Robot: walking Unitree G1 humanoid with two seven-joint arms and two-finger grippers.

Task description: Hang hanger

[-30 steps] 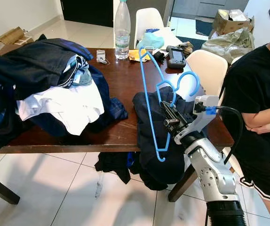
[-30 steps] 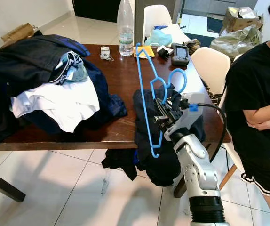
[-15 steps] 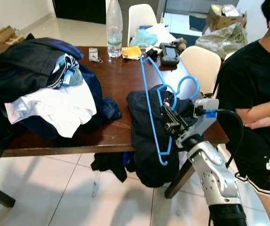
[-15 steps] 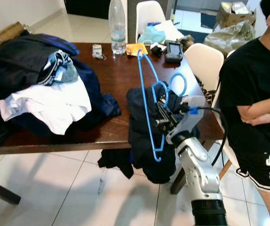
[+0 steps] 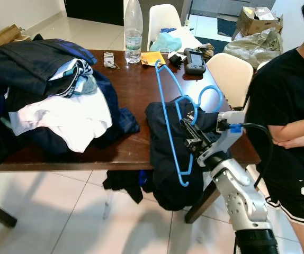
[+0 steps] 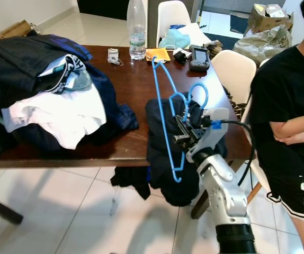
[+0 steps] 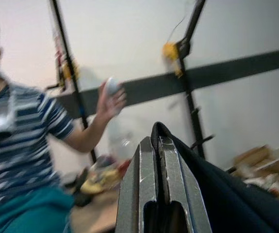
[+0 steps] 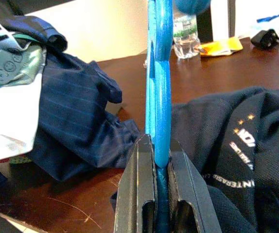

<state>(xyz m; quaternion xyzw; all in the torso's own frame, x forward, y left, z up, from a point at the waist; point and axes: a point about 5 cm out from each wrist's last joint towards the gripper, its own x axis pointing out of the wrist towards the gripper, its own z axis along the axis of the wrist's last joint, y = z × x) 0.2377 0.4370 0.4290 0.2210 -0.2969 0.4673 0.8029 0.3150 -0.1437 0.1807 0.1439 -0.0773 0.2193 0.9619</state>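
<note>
right gripper [image 5: 190, 138] is raised over the near edge of the wooden table [image 5: 136, 95], fingers clamped on the blue hanger [image 5: 169, 114]. Right wrist view confirms it: both black fingers [image 8: 138, 187] pressed flat against the hanger's blue bar [image 8: 158, 97], which runs straight out from between them. Hanger is held clear of the table, tilted: hook curls up just past the gripper on its far side, long bars go away toward the far end of the table and down below the gripper toward the floor.

Right under and behind the gripper: dark navy shirt [image 5: 170, 159] draped over the table edge, hanging down toward the tiled floor [image 5: 78, 222]. In the right wrist view it has white print and small stars [image 8: 241, 145].

To the gripper's left: big heap of clothes [image 5: 51, 100], dark blue with a white garment [image 5: 67, 119] on top. Beyond the gripper at the far table end: clear plastic bottle [image 5: 133, 29], black handheld device [image 5: 196, 61], yellow item [image 5: 152, 57]. White chair [image 5: 229, 79] just past it to the right.

Person in a black t-shirt [image 5: 287, 106] stands close on the gripper's right, arms folded.

left gripper [image 7: 160, 194]: fingers pressed together, pinching dark cloth [image 7: 217, 189] that trails off to one side. That view also has a blurred person in a striped shirt [image 7: 27, 141] with a hand raised
</note>
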